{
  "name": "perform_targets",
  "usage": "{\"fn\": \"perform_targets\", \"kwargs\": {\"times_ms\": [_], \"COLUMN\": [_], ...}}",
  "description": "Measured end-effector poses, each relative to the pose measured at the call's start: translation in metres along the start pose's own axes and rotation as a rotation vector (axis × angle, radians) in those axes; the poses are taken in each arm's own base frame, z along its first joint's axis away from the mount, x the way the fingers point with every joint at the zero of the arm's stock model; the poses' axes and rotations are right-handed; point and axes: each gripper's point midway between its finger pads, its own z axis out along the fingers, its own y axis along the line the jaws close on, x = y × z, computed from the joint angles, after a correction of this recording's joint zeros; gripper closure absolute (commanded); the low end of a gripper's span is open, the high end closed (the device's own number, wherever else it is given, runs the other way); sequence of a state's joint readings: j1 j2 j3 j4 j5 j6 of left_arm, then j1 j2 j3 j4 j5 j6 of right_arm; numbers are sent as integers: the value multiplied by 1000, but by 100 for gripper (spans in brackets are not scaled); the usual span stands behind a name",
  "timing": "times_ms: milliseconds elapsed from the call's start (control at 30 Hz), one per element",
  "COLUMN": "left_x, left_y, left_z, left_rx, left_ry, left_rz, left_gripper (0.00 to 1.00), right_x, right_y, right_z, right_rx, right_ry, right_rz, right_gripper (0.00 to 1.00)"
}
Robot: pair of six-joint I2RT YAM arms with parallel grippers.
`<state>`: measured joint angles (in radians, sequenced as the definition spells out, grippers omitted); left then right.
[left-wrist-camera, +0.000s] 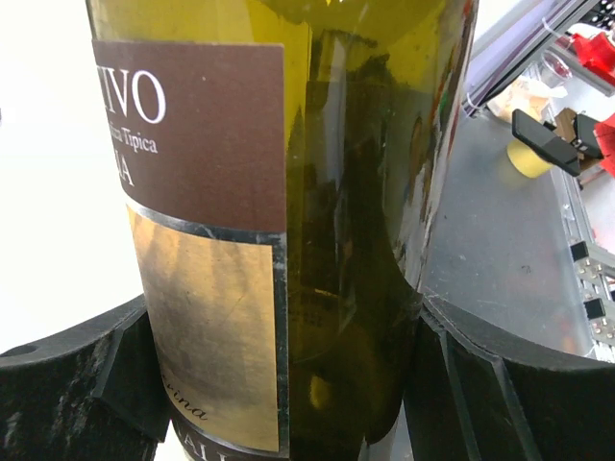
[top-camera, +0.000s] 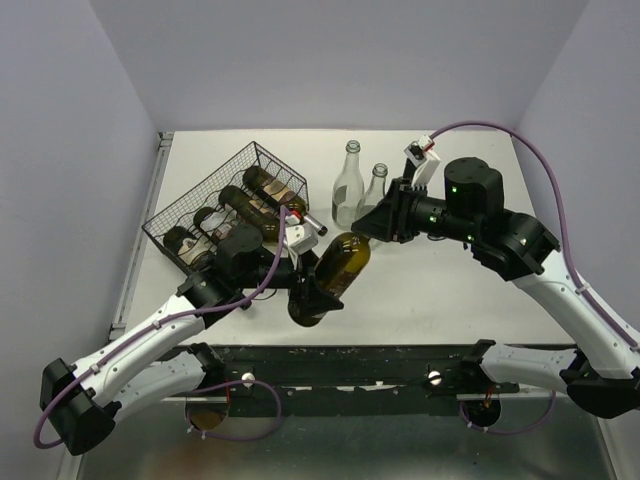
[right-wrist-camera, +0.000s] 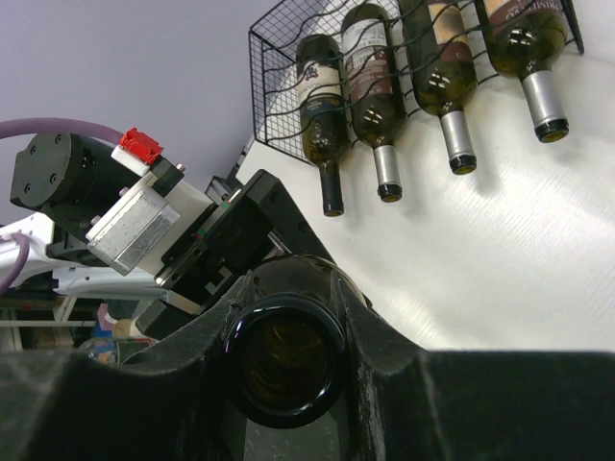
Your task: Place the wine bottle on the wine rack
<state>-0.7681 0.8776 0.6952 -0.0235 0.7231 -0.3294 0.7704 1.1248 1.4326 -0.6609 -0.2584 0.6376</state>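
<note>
A dark green wine bottle [top-camera: 338,268] with a brown and gold label is held off the table, between both arms and just right of the wine rack. My left gripper [top-camera: 312,292] is shut on the bottle's lower body [left-wrist-camera: 327,240], one finger on each side. My right gripper [top-camera: 376,226] is shut on the bottle's neck, and the open mouth [right-wrist-camera: 285,360] faces that wrist camera. The black wire wine rack [top-camera: 200,190] lies at the back left and holds several dark bottles [right-wrist-camera: 370,72], necks pointing towards the table's middle.
Two clear glass bottles [top-camera: 347,185] [top-camera: 376,183] stand upright behind the held bottle, close to my right gripper. The rack's bottle necks [top-camera: 310,222] end just left of the held bottle. The table's near edge meets a dark metal base strip [top-camera: 400,360].
</note>
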Motion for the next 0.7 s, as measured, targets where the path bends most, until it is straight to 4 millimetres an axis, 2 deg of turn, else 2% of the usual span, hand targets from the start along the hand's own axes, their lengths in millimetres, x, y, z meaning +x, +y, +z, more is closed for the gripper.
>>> {"fn": "perform_targets", "kwargs": {"times_ms": [100, 133, 233, 333, 400, 533, 700], "left_x": [-7, -10, -17, -28, -41, -59, -47], "left_y": [-1, -1, 6, 17, 24, 42, 55], "left_z": [-3, -5, -10, -15, -19, -27, -39], "left_rx": [-16, -25, -91, -161, -214, -311, -342], "left_ry": [12, 18, 47, 93, 132, 189, 266], "left_rz": [27, 44, 99, 157, 214, 332, 485], "left_gripper": [100, 100, 100, 100, 100, 100, 100], "right_x": [-4, -5, -6, -7, -11, -22, -39], "right_y": [4, 6, 11, 18, 23, 32, 38], "right_z": [-4, -6, -15, -26, -34, -54, -88], "right_rx": [-17, -23, -44, -71, -86, -93, -57], "right_ry": [-20, -27, -37, -53, -68, -115, -211], "right_rz": [-14, -19, -37, -84, -107, -157, -203], "right_gripper": [38, 29, 11, 4, 1, 0, 0]}}
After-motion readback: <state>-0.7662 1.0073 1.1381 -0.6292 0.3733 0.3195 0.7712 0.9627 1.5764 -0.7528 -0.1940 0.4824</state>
